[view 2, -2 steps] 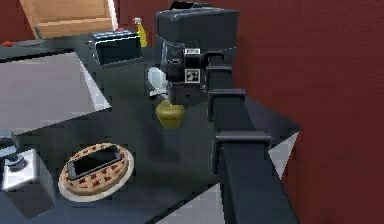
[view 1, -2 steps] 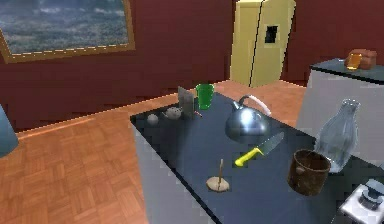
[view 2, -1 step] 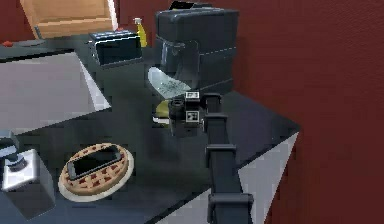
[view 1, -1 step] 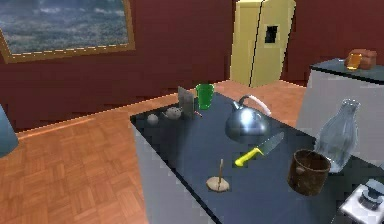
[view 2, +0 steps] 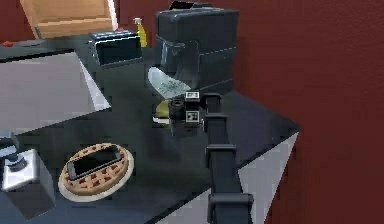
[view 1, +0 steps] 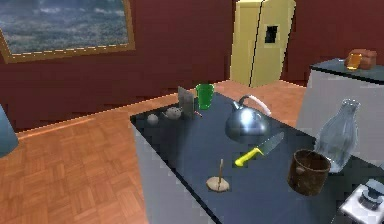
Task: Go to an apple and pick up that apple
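Arm side view: end effector (view 2: 168, 103) near boxy black machine (view 2: 200, 50); round brown pie on plate (view 2: 100, 190).

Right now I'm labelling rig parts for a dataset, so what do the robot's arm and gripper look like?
The arm is a dark, square-sectioned bar built of stepped segments. Two small white squares with black marks sit at its end, beside the gripper, a dark body with thin fingers.

Coffee machine (view 2: 195, 50) blocks close behind jaws; bare counter (view 2: 150, 150) btwn plate (view 2: 97, 170) & arm (view 2: 222, 165).
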Robot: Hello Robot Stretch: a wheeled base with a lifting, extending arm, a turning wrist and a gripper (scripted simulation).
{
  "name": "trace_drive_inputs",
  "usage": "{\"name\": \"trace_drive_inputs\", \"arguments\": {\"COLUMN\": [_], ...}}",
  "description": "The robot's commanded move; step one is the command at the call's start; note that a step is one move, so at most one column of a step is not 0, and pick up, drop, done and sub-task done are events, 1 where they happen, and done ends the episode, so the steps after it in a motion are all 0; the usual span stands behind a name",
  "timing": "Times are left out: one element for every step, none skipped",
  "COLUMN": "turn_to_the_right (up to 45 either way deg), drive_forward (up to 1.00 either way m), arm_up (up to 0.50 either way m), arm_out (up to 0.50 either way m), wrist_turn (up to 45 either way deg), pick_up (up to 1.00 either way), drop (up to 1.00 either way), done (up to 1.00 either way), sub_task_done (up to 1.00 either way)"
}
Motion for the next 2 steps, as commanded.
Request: {"name": "trace_drive_inputs", "arguments": {"turn_to_the_right": [0.0,0.0], "drive_forward": [0.00,0.00], "arm_up": [0.10,0.00], "arm_out": [0.00,0.00], "wrist_turn": [0.0,0.0], "pick_up": [0.00,0.00], "drop": [0.00,0.00], "done": [0.00,1.00], "sub_task_done": [0.00,0.00]}}
